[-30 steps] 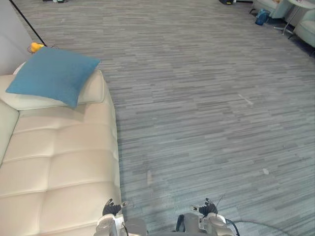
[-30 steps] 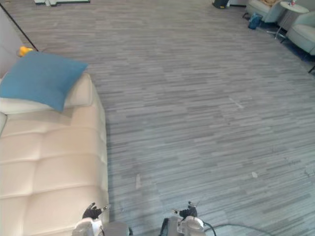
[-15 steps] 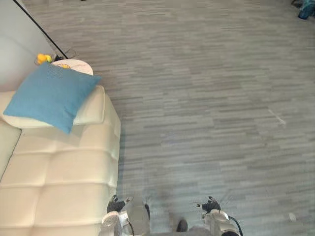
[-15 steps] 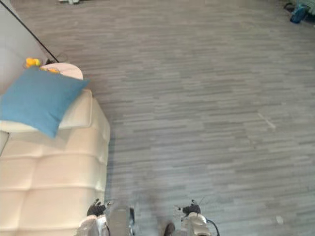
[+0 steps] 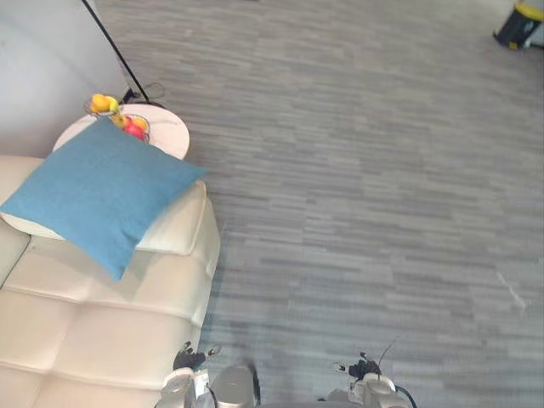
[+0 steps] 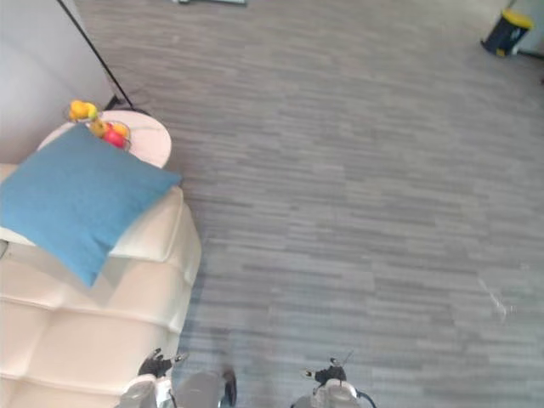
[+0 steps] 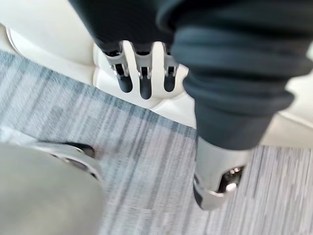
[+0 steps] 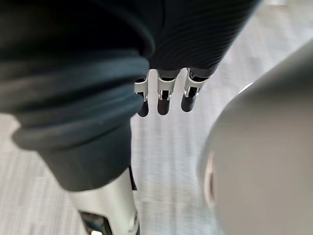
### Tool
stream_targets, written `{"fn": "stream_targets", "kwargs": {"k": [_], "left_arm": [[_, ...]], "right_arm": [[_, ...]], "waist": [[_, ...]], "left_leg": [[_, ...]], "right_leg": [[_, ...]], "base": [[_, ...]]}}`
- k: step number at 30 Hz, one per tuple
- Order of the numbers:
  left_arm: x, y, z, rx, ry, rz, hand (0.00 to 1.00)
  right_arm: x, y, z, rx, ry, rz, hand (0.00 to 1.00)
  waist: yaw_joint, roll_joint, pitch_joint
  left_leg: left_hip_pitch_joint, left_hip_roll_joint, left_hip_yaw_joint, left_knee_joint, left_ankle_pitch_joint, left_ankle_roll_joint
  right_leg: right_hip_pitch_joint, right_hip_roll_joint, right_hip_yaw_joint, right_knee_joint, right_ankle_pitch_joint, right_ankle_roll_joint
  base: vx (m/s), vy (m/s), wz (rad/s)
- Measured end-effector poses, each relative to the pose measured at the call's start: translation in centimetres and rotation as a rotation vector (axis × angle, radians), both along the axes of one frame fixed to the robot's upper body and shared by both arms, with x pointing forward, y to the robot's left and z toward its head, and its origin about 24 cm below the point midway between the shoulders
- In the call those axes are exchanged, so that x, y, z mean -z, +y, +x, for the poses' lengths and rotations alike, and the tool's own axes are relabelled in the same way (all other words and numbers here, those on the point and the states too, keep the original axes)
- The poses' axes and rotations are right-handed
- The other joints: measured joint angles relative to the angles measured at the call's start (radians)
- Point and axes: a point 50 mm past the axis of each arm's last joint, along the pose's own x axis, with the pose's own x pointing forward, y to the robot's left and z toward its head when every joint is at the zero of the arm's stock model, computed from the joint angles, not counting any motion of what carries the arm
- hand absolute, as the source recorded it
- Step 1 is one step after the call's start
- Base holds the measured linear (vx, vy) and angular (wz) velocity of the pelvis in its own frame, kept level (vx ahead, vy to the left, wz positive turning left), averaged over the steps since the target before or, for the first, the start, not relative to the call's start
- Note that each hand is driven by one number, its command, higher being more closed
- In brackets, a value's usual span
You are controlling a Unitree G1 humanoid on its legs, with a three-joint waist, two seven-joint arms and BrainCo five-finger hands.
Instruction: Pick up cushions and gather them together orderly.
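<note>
Blue cushion (image 5: pixel 102 200): I see it lying on the cream sofa (image 5: pixel 110 340) arm.
Left hand (image 7: pixel 141 66): fingers straight, holding nothing.
Right hand (image 8: pixel 164 93): fingers straight, holding nothing.

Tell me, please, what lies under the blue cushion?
The blue cushion lies on the cream sofa, over its padded armrest. The part directly beneath is covered, so anything lying there cannot be seen.

Even bright light, soft shadows
</note>
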Motion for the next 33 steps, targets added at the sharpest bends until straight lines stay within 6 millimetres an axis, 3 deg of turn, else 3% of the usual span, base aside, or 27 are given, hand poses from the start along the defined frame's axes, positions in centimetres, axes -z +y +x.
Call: {"fn": "stream_targets", "kwargs": {"k": [2,3,4,5,6,7,9,10,12,13,15,16,17,20,24,26,27,28,29,30,33], "left_arm": [[0.1,-0.2,-0.1,0.000,0.003,-0.004,0.00],[0.1,-0.3,-0.1,0.000,0.005,-0.008,0.00],[0.1,-0.4,-0.2,-0.001,0.006,-0.009,0.00],[0.2,-0.8,-0.3,-0.004,0.010,-0.020,0.00],[0.4,-1.3,-0.7,-0.010,0.013,-0.032,0.00],[0.4,-1.6,-0.6,-0.011,0.008,-0.042,0.00],[0.4,-2.4,-0.2,-0.044,-0.007,-0.072,0.00],[0.3,-2.2,-0.1,-0.052,-0.015,-0.069,0.00],[-0.2,-1.9,0.8,-0.041,-0.050,-0.056,0.00],[-0.4,-1.7,1.1,-0.024,-0.063,-0.044,0.00],[-0.6,-1.5,1.4,-0.001,-0.074,-0.030,0.00],[-0.6,-1.7,1.6,0.018,-0.077,-0.030,0.00],[-0.5,-2.2,1.4,0.032,-0.066,-0.039,0.00],[-0.6,-1.0,1.6,0.054,-0.065,-0.005,0.00],[-0.4,-0.2,0.9,0.055,-0.034,0.006,0.00],[-0.1,-0.1,0.4,0.051,-0.014,0.003,0.00],[-0.1,-0.1,0.2,0.050,-0.009,0.001,0.00],[-0.1,-0.1,0.2,0.054,-0.009,0.002,0.00],[-0.1,0.0,0.2,0.053,-0.007,0.002,0.00],[0.0,-0.1,0.2,0.053,-0.004,0.001,0.00],[0.1,-0.3,0.2,0.047,0.000,-0.006,0.00]], "right_arm": [[-0.1,0.0,0.3,0.001,-0.011,-0.002,0.00],[-0.1,0.0,0.3,0.001,-0.008,-0.002,0.00],[0.0,-0.1,0.1,0.003,-0.004,-0.003,0.00],[-0.1,-0.3,0.1,0.004,-0.005,-0.007,0.00],[-0.1,-0.8,0.2,0.006,-0.004,-0.019,0.00],[-0.2,-0.8,0.5,0.010,-0.012,-0.018,0.00],[-0.3,-0.4,0.8,0.006,-0.022,-0.008,0.00],[-0.4,0.1,1.1,0.003,-0.027,0.004,0.00],[-0.2,0.9,1.0,0.009,-0.025,0.028,0.00],[-0.1,1.1,0.7,0.020,-0.020,0.039,0.00],[-0.2,0.9,0.9,0.032,-0.028,0.038,0.00],[-0.2,0.3,0.7,0.034,-0.026,0.023,0.00],[-0.2,-0.3,0.3,0.036,-0.015,0.008,0.00],[0.2,0.6,-0.2,0.036,0.007,0.034,0.00],[0.2,1.0,0.1,0.020,0.004,0.043,0.00],[0.3,1.1,-0.4,0.001,0.021,0.035,0.00],[0.4,1.1,-0.7,-0.002,0.030,0.036,0.00],[0.4,1.2,-0.6,-0.006,0.024,0.038,0.00],[0.4,1.3,-0.5,-0.009,0.021,0.041,0.00],[0.2,1.3,-0.3,-0.017,0.008,0.037,0.00],[0.2,1.2,-0.2,-0.020,0.001,0.033,0.00]], "waist": [[-0.015,-0.002,-0.001],[-0.020,-0.008,0.001],[-0.023,-0.011,0.002],[-0.030,-0.003,-0.008],[-0.024,0.030,-0.023],[-0.028,0.043,-0.024],[-0.025,0.067,-0.022],[-0.018,0.069,-0.007],[-0.018,0.058,0.017],[-0.014,0.036,0.020],[-0.012,0.025,0.019],[-0.013,0.031,0.011],[-0.016,0.055,0.000],[-0.016,-0.010,-0.005],[-0.014,-0.026,-0.002],[-0.014,-0.029,-0.004],[-0.018,-0.033,-0.005],[-0.023,-0.028,-0.002],[-0.024,-0.030,-0.003],[-0.024,-0.032,-0.003],[-0.026,-0.031,-0.003]], "left_leg": [[0.020,0.005,-0.051,-0.002,-0.032,-0.020],[0.042,-0.007,-0.094,0.002,-0.060,-0.038],[0.059,-0.012,-0.134,0.015,-0.086,-0.051],[0.070,0.003,-0.167,0.020,-0.102,-0.063],[0.073,0.032,-0.192,0.025,-0.099,-0.070],[0.044,0.043,-0.207,0.087,-0.097,-0.072],[-0.084,0.077,-0.189,0.350,-0.073,-0.110],[-0.171,0.126,-0.143,0.547,-0.052,-0.127],[-0.240,0.191,-0.037,0.672,-0.062,-0.123],[-0.279,0.202,0.022,0.640,-0.066,-0.120],[-0.333,0.197,0.108,0.474,-0.059,-0.114],[-0.349,0.185,0.168,0.308,0.021,-0.096],[-0.369,0.179,0.205,0.181,0.180,-0.073],[-0.340,0.090,0.209,0.113,0.185,-0.053],[-0.236,0.049,0.205,0.058,0.176,-0.040],[-0.153,0.027,0.189,-0.006,0.174,-0.037],[-0.106,0.014,0.165,-0.047,0.166,-0.027],[-0.087,0.010,0.136,-0.066,0.148,-0.015],[-0.078,0.011,0.121,-0.070,0.145,-0.015],[-0.060,0.014,0.079,-0.079,0.137,-0.017],[-0.039,0.016,0.021,-0.080,0.126,-0.028]], "right_leg": [[-0.030,0.061,0.093,-0.231,0.048,0.007],[-0.031,0.086,0.177,-0.381,0.115,0.012],[-0.028,0.096,0.220,-0.397,0.203,-0.003],[-0.019,0.105,0.219,-0.372,0.215,-0.039],[-0.014,0.115,0.170,-0.344,0.163,-0.050],[-0.009,0.115,0.138,-0.327,0.135,-0.058],[0.041,0.130,0.079,-0.343,0.103,-0.084],[0.108,0.143,0.053,-0.374,0.085,-0.097],[0.226,0.148,0.010,-0.431,0.074,-0.108],[0.279,0.134,-0.024,-0.462,0.074,-0.108],[0.329,0.109,-0.074,-0.505,0.069,-0.096],[0.349,0.099,-0.111,-0.524,0.051,-0.060],[0.364,0.108,-0.131,-0.530,0.030,-0.026],[0.376,0.044,-0.137,-0.530,0.035,0.008],[0.406,-0.002,-0.107,-0.419,0.093,0.036],[0.377,-0.044,-0.092,-0.248,0.117,0.011],[0.322,-0.077,-0.064,-0.083,0.156,-0.035],[0.258,-0.082,-0.005,0.034,0.109,-0.027],[0.228,-0.073,0.017,0.064,0.063,-0.023],[0.152,-0.023,0.067,0.048,-0.013,-0.027],[0.085,0.065,0.179,-0.097,-0.027,-0.027]], "base": [[0.41,-0.221,0.85],[0.40,-0.268,1.11],[0.49,-0.336,1.15],[0.54,-0.310,1.01],[0.55,-0.293,0.94],[0.52,-0.251,0.90],[0.48,-0.244,0.74],[0.47,-0.176,0.69],[0.45,-0.142,0.75],[0.38,-0.111,0.69],[0.27,-0.023,0.58],[0.30,0.068,0.56],[0.31,0.080,0.62],[0.33,0.114,0.59],[0.27,0.110,0.22],[0.19,0.081,0.32],[0.16,0.018,0.48],[0.16,0.010,0.52],[0.16,0.008,0.71],[0.14,-0.002,0.66],[0.15,-0.065,0.75]]}}
